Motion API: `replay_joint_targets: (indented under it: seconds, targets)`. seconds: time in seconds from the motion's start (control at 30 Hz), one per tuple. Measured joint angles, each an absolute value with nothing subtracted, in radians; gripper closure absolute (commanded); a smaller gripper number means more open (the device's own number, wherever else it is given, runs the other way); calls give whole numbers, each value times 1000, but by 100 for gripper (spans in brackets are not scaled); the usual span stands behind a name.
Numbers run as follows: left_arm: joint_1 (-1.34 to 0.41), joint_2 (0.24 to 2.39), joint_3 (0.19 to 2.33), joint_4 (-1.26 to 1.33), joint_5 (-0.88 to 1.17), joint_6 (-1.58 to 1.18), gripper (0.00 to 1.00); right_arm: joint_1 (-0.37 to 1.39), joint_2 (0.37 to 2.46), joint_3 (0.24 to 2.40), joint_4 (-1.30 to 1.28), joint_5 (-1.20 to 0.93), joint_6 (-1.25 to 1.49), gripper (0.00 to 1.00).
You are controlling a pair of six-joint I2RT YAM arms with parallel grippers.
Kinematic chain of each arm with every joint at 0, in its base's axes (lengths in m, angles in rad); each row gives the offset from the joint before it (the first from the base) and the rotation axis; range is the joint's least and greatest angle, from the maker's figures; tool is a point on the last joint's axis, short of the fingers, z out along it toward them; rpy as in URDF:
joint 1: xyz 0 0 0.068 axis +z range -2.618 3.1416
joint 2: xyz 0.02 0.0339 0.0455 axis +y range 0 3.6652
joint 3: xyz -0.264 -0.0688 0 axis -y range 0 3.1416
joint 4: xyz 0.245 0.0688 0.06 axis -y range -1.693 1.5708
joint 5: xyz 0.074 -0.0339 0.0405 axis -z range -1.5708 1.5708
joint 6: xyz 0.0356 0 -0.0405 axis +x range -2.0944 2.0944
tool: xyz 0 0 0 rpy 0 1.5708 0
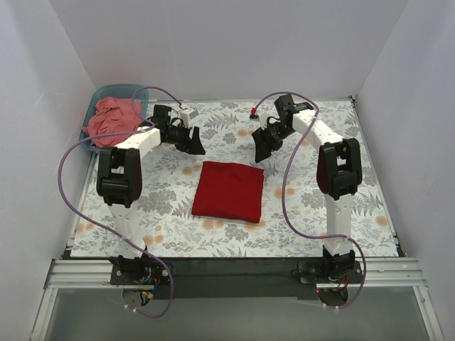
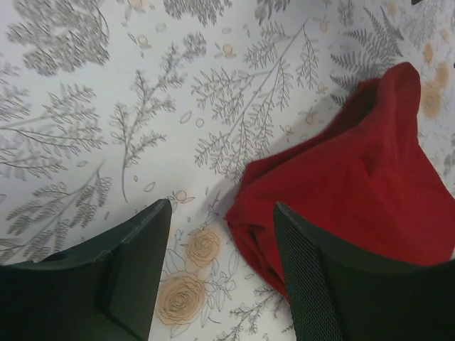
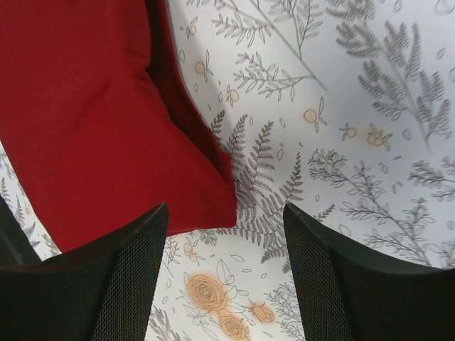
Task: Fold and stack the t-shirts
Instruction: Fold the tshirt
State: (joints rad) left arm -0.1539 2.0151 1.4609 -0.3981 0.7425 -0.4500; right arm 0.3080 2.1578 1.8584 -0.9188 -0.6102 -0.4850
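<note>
A crimson t-shirt lies folded into a rough square in the middle of the floral cloth. Its far left corner shows in the left wrist view, its far right corner in the right wrist view. A salmon-pink t-shirt lies crumpled in the teal tub. My left gripper hovers just beyond the folded shirt's far left corner, open and empty. Over the far right corner hangs my right gripper, jaws apart with the shirt's corner showing between them.
The teal tub stands at the back left corner against the white wall. White walls close in the table on three sides. Purple cables loop from both arms. The floral cloth covers the table.
</note>
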Motion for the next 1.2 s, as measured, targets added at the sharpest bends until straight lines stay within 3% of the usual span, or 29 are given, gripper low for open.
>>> replay_joint_targets:
  seconds: [0.33, 0.53, 0.7, 0.83, 1.0, 1.2]
  targets:
    - [-154, 2106, 1525, -580, 820, -480, 41, 307, 2201, 1776, -926, -614, -482, 25]
    - [-154, 2140, 1560, -602, 835, -493, 46, 307, 2203, 1759, -935, -623, -484, 27]
    - [-154, 2177, 1567, -609, 846, -500, 48, 307, 2204, 1757, -939, -632, -491, 40]
    - [-154, 2188, 1567, -619, 851, -507, 59, 307, 2204, 1757, -941, -636, -498, 54]
    - [-154, 2188, 1576, -620, 867, -521, 74, 307, 2204, 1757, -942, -640, -501, 63]
    - [-154, 2188, 1585, -620, 905, -535, 98, 307, 2204, 1757, -942, -645, -501, 72]
